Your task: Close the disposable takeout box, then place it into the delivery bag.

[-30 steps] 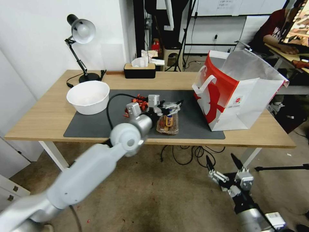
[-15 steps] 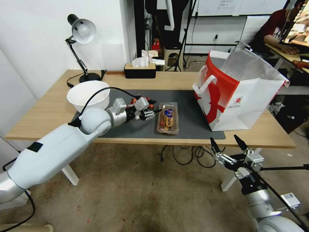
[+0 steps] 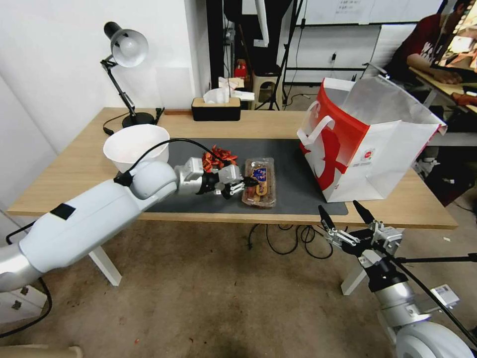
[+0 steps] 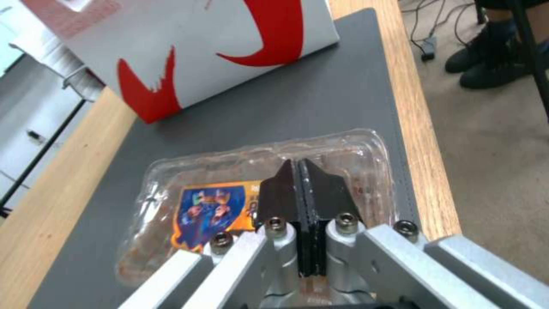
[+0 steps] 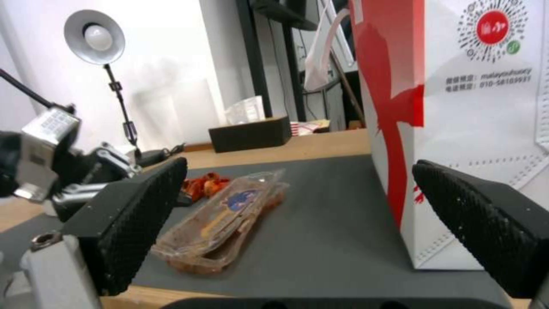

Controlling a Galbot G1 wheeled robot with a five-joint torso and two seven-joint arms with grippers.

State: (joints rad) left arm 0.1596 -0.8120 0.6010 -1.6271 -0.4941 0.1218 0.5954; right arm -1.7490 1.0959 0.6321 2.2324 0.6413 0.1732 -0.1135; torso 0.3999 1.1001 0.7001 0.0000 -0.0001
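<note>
- Head view: I see the disposable takeout box (image 3: 259, 182) lying flat on the grey mat (image 3: 293, 199), its lid down but not shut, a little below the middle of the frame. The delivery bag (image 3: 365, 144) stands upright and open-mouthed at the right, well apart from the box. My left tool (image 3: 247, 183) reaches in from the lower left, its tips together at the box's left edge and holding nothing. My right tool (image 3: 345, 219) hangs at the lower right, below the front edge of the table (image 3: 74, 184), its fingers spread wide and empty. A white bowl (image 3: 133, 144) sits at the left of the mat, and a small red heap (image 3: 217, 157) lies between bowl and box.
- Left wrist view: the left tool (image 4: 297, 165) has its two dark fingers pressed flat together, low in the frame, over the box's clear lid (image 4: 337, 150); whether they touch it I cannot tell. The bag's (image 4: 229, 47) red and white side fills the upper part.
- Right wrist view: the right tool's black pads (image 5: 140, 210) stand far apart at the left and right edges. The box (image 5: 229, 214) lies between them, farther off on the mat, and the bag (image 5: 475, 107) stands at the right.
</note>
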